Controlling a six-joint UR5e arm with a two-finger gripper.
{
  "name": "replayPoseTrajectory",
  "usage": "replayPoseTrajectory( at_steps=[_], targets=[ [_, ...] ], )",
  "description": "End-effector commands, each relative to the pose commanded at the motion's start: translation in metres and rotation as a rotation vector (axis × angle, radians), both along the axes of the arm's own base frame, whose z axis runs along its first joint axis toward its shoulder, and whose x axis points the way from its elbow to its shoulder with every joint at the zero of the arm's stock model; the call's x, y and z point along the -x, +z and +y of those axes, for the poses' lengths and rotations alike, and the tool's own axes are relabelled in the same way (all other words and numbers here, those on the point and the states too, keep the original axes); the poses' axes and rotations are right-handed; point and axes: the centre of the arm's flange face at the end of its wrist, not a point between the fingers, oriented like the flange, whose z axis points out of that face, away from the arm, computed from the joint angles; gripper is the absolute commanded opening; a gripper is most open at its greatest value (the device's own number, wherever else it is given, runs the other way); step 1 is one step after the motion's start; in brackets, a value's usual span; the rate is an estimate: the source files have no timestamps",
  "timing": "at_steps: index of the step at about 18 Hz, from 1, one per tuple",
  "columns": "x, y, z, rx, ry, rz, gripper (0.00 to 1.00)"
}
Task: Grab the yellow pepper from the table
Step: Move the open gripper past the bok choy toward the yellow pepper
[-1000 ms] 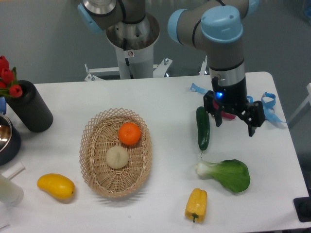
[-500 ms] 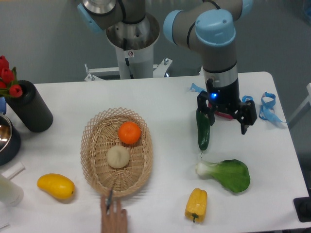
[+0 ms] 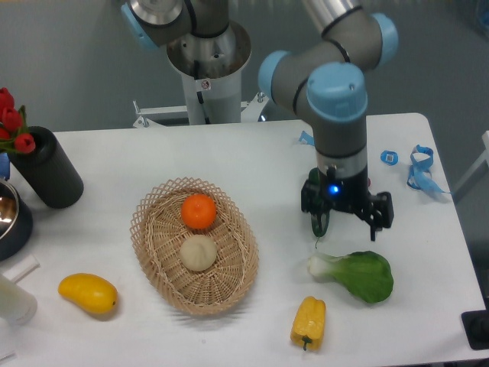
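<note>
The yellow pepper (image 3: 309, 322) sat near the front edge of the table (image 3: 252, 157), bare white surface on both sides, just below the bok choy (image 3: 357, 274). Its long axis ran roughly front to back, stem toward the front edge. The gripper (image 3: 346, 218) hung spread and empty above the greens, hiding most of the cucumber (image 3: 319, 224).

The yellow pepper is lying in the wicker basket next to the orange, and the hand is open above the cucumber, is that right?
Not quite. The yellow pepper lies on the table, right of the wicker basket. The camera view shows the rest holds: the hand is open above the cucumber.
</note>
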Motion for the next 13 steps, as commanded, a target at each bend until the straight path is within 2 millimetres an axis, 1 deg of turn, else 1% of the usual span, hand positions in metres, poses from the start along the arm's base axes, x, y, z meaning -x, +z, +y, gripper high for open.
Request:
replayPoseTrajectory(
  at_steps=[1, 4, 6, 10, 11, 13],
  targets=[
    [0.001, -0.007, 0.006, -0.013, 0.004, -0.018, 1.0],
    [0.0, -0.028, 0.016, -0.056, 0.008, -0.082, 1.0],
    [0.004, -0.041, 0.024, -0.089, 0.005, -0.126, 1.0],
    [0.005, -0.059, 0.028, -0.076, -0.001, -0.149, 1.0],
    [0.003, -0.061, 0.03, -0.075, -0.006, -0.151, 1.0],
    [0.005, -0.069, 0.035, -0.071, -0.014, -0.156, 1.0]
  ],
)
